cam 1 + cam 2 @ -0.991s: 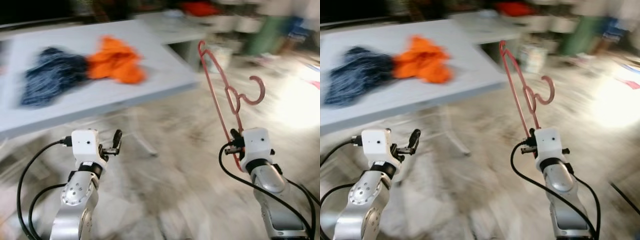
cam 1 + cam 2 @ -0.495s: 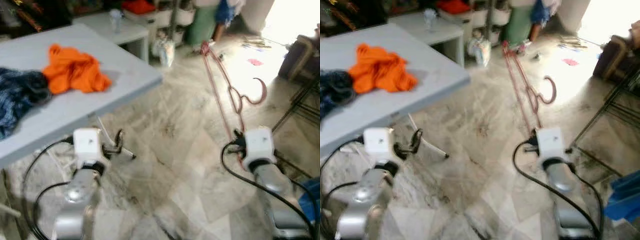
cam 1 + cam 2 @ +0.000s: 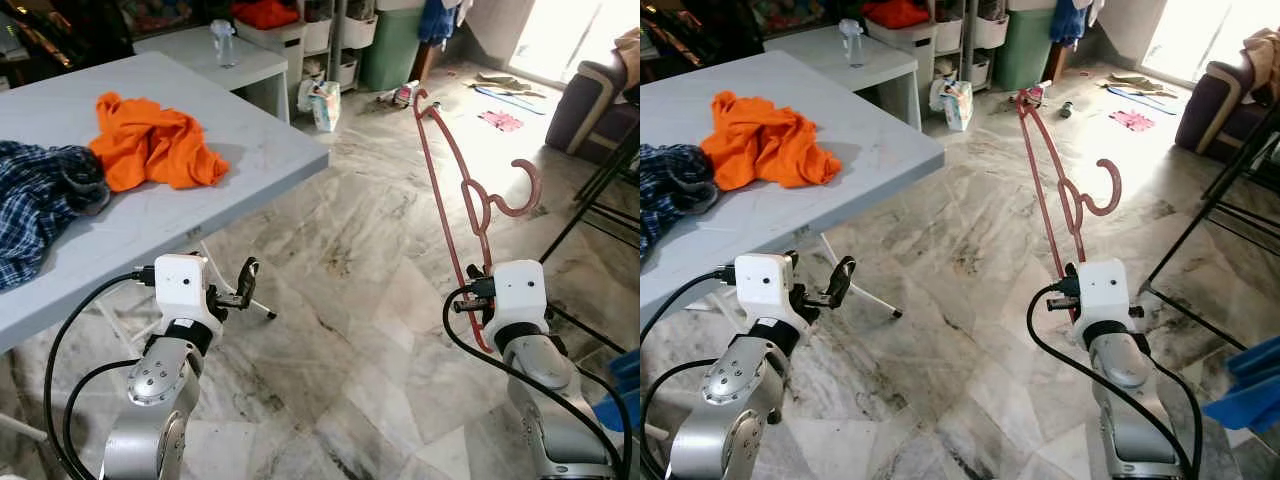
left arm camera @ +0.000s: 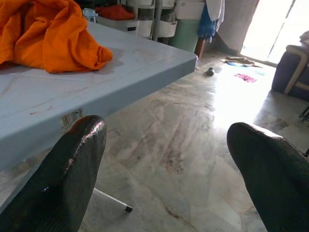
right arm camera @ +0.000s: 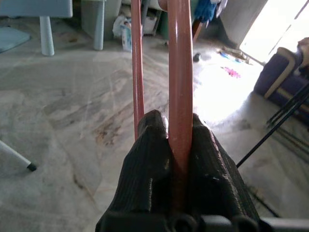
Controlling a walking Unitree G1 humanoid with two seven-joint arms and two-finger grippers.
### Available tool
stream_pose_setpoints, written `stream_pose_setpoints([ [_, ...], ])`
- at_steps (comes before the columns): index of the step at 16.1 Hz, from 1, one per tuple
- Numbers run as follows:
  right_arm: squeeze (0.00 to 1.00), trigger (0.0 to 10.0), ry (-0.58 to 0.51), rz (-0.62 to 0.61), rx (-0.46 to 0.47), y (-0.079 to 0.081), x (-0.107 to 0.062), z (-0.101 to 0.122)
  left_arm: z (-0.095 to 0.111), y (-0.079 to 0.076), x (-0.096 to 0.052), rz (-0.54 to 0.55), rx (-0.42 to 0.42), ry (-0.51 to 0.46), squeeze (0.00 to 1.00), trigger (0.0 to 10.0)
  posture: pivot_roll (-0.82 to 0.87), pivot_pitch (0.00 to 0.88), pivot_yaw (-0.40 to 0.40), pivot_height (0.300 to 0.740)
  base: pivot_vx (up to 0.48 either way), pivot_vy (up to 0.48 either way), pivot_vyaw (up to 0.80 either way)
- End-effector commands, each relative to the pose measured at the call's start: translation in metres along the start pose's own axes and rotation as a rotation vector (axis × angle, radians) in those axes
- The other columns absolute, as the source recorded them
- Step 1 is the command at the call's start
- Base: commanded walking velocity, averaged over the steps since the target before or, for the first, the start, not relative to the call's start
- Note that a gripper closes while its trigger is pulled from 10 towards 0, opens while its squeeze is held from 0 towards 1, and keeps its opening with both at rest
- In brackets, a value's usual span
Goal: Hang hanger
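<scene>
Marble floor [image 3: 360, 330] underfoot; grey folding table [image 3: 260, 150] at 10 o'clock w/ orange garment [image 3: 150, 140] & plaid shirt [image 3: 35, 200] on top. Pink hanger [image 3: 455, 190] stands upright at 2 o'clock, shoulder bar pinched in right gripper [image 5: 174, 145]. Left gripper [image 3: 240, 285] at 8 o'clock, fingers [image 4: 72, 179] wide apart, holding nothing.
</scene>
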State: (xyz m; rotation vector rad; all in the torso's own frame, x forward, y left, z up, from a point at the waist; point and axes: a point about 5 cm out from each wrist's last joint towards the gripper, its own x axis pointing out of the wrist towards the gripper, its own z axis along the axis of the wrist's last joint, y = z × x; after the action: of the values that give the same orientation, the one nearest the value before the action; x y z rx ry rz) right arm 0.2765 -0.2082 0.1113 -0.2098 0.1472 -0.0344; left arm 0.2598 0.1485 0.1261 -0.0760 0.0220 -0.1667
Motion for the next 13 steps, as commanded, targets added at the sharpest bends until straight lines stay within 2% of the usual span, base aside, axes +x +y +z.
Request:
stream_pose_setpoints([
  [1, 0.0, 10.0, 0.009, -0.042, 0.009, -0.008, -0.001, 0.001, -0.001, -0.006, 0.001, -0.036, -0.013, 0.0, 0.0, 10.0, 0.06, 0.066, -0.021, 0.74, 0.0, 0.0, 0.0],
  [3, 0.0, 10.0, 0.038, -0.059, 0.008, -0.009, -0.001, -0.003, -0.004, -0.005, 0.002, -0.039, -0.015, 0.011, 0.0, 10.0, 0.06, 0.061, -0.017, 0.74, 0.0, 0.0, 0.0],
  [8, 0.0, 10.0, 0.101, -0.081, 0.049, -0.009, -0.004, -0.013, -0.007, -0.001, 0.002, -0.047, -0.024, 0.028, 0.0, 10.0, 0.06, 0.058, -0.012, 0.74, 0.0, 0.0, -0.77],
  [13, 0.0, 10.0, 0.123, -0.081, 0.044, -0.009, -0.007, -0.017, -0.012, 0.004, 0.001, -0.047, -0.027, 0.04, 0.0, 10.0, 0.05, 0.055, -0.008, 0.74, 0.278, 0.0, -0.8],
])
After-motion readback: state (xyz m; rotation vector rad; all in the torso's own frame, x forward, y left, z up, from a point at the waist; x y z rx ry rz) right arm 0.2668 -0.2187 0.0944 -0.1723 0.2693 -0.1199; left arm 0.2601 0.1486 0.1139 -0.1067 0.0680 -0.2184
